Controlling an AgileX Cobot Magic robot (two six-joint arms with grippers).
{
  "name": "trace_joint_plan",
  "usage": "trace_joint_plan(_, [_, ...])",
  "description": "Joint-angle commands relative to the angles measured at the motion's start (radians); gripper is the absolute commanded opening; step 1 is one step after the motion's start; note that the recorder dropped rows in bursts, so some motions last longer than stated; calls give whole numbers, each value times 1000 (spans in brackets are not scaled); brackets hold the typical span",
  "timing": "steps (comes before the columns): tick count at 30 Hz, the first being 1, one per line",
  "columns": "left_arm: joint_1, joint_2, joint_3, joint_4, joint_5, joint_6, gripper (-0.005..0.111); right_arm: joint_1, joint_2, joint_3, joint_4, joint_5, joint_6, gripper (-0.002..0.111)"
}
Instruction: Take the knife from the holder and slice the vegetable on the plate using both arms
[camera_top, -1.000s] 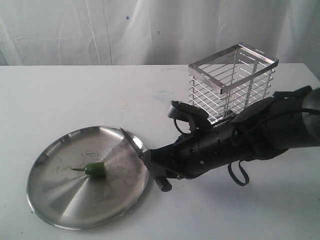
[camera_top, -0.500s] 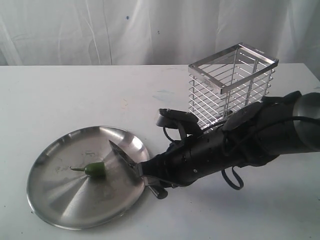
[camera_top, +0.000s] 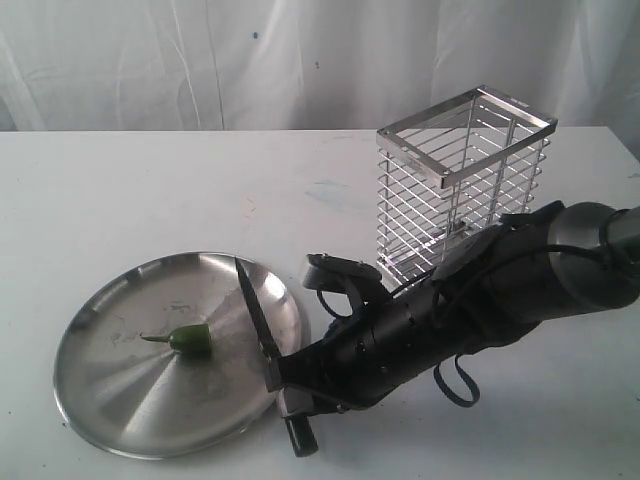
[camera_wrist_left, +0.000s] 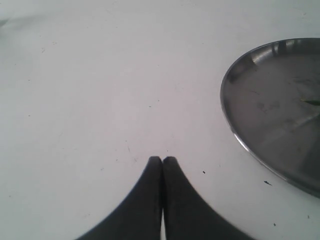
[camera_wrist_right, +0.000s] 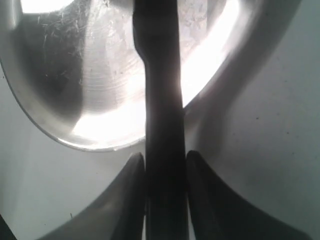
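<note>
The green chilli (camera_top: 188, 339) lies a little left of the middle of the steel plate (camera_top: 130, 400). My right gripper (camera_top: 283, 390) is shut on the black handle of the knife (camera_top: 255, 315) at the plate's right rim. The dark blade slants up over the plate, right of the chilli and apart from it. In the right wrist view the knife (camera_wrist_right: 161, 75) runs between the fingers (camera_wrist_right: 131, 185) of the gripper (camera_wrist_right: 165, 161), out over the plate (camera_wrist_right: 100, 75). My left gripper (camera_wrist_left: 162, 160) is shut on nothing above bare table, beside the plate (camera_wrist_left: 280, 110). It does not show in the exterior view.
The empty wire holder (camera_top: 462, 175) stands at the back right, just behind the right arm (camera_top: 500, 295). White table surrounds the plate, and a white curtain hangs behind the table.
The right arm has dropped toward the table's front edge with the knife. The blade has swung from lying low over the rim to slanting steeply beside the chilli. Chilli and plate have not moved.
</note>
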Motion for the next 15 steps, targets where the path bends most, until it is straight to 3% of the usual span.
trace_joint_plan(1, [-9, -5, 6, 3, -1, 0, 0, 0, -4, 2, 8, 8, -3, 4])
trace_joint_plan(5, [-9, -5, 6, 3, -1, 0, 0, 0, -4, 2, 7, 8, -3, 18])
trace_joint_plan(15, [-9, -5, 6, 3, -1, 0, 0, 0, -33, 2, 7, 4, -3, 33])
